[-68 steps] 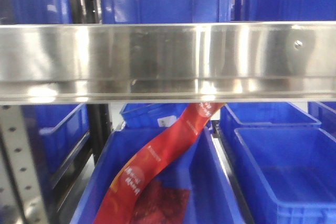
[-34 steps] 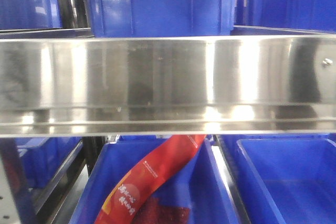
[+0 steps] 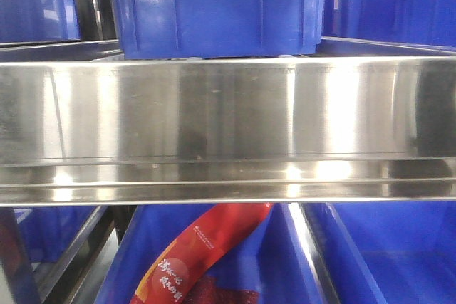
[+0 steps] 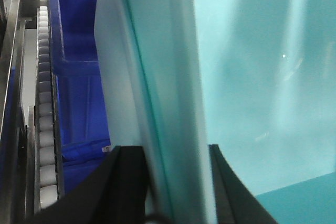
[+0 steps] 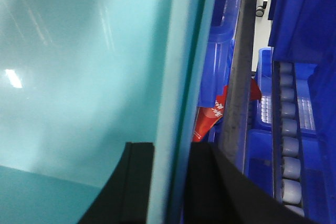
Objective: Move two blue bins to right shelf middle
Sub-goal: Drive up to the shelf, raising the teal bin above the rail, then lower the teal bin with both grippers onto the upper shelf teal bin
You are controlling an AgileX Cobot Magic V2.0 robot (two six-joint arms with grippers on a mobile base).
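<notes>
In both wrist views a bin wall fills the frame and looks pale teal in the glare. My left gripper (image 4: pixel 170 153) is shut on its rim (image 4: pixel 173 77), one black finger (image 4: pixel 128 182) on each side. My right gripper (image 5: pixel 170 148) is shut on the opposite rim (image 5: pixel 181 66) in the same way. The held bin does not show in the front view. There, a blue bin (image 3: pixel 221 8) stands on the steel shelf beam (image 3: pixel 228 126).
Under the beam a blue bin (image 3: pixel 285 261) holds a red packet (image 3: pixel 206 247), also in the right wrist view (image 5: pixel 210 116). Another blue bin (image 3: pixel 392 247) lies at lower right. Roller tracks (image 4: pixel 44 103) (image 5: pixel 287 129) and more blue bins flank the held bin.
In the front view the steel beam has dropped lower in the frame. More of the bin above it shows, and less of the bins and red packet below.
</notes>
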